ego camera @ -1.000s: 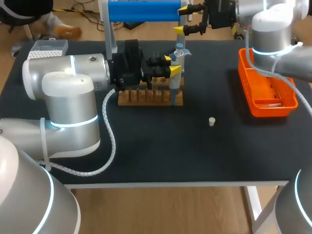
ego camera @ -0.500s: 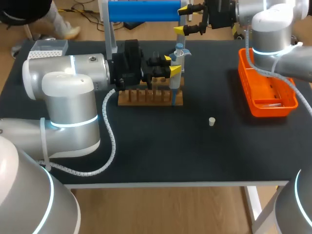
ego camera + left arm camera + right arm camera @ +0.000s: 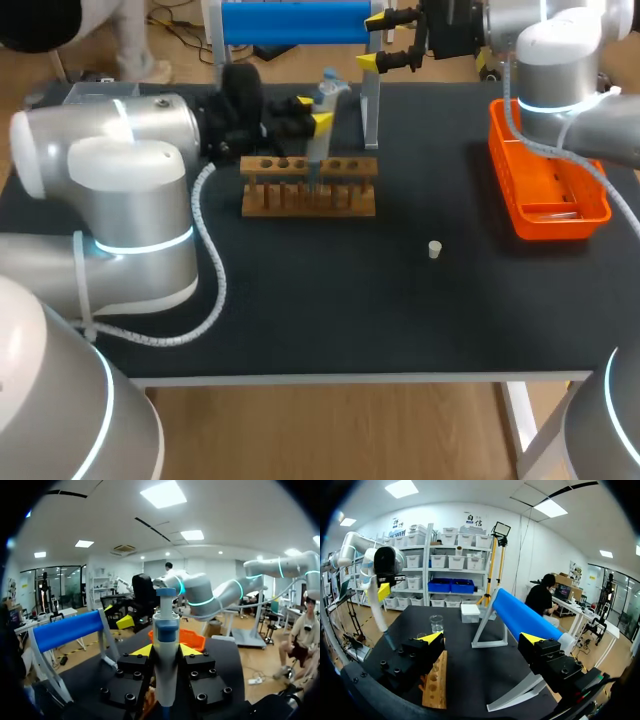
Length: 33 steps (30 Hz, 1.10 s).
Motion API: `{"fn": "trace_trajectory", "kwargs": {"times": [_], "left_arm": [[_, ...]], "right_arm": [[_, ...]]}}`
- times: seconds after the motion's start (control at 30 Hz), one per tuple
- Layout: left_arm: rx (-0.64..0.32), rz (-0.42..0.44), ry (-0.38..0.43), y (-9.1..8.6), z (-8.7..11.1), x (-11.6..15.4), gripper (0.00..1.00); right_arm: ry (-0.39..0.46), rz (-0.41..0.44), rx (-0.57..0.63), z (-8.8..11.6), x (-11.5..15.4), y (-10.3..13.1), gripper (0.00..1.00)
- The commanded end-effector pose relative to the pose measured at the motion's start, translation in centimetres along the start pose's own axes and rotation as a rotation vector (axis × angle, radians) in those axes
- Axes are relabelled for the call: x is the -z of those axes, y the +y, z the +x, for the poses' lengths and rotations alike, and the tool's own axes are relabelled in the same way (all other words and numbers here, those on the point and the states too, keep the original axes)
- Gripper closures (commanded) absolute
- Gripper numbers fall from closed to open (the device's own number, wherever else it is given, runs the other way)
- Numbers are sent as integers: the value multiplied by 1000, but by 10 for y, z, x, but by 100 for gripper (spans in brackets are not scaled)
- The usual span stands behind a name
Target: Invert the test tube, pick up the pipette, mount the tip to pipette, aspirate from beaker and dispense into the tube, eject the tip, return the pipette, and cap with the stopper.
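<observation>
Pipette (image 3: pixel 319 145) sits pinched in your left claw (image 3: pixel 313 112), a yellow-tipped finger pressing each side of its body. It stands upright with its long axis vertical, plunger knob up and narrow end pointing down at the wooden rack (image 3: pixel 308 186) just below, near the rack's middle holes. Your right claw (image 3: pixel 372 41) is spread wide and holds nothing, at the far edge beside the blue roller (image 3: pixel 295 22). The stopper (image 3: pixel 434 249) lies on the table (image 3: pixel 300 300), well apart from the rack.

You were in a lab; a wooden test-tube rack (image 3: pixel 308 192) stood far on your black table (image 3: pixel 400 310); a pipette (image 3: pixel 166 650) and beaker (image 3: pixel 436 623) were there.
</observation>
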<state>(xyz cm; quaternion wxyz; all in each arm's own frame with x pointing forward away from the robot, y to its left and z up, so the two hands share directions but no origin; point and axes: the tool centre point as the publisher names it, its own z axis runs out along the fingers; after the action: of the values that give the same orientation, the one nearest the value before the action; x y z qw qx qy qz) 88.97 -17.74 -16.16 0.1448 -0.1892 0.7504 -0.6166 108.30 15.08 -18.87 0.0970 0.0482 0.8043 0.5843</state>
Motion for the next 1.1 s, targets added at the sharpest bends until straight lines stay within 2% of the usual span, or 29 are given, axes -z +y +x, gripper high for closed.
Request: {"fn": "trace_trajectory", "kwargs": {"times": [0.03,0.47,0.73,1.1], "left_arm": [[5,-63,-17,-9,-18,21,100],[80,-154,-190,-4,-77,53,100],[152,-214,-322,-2,-106,52,100],[212,-245,-431,3,-140,45,100]], "right_arm": [[2,3,0,0,1,1,0],[2,3,0,0,1,1,0],[2,3,0,0,1,1,0],[2,3,0,0,1,1,0]]}}
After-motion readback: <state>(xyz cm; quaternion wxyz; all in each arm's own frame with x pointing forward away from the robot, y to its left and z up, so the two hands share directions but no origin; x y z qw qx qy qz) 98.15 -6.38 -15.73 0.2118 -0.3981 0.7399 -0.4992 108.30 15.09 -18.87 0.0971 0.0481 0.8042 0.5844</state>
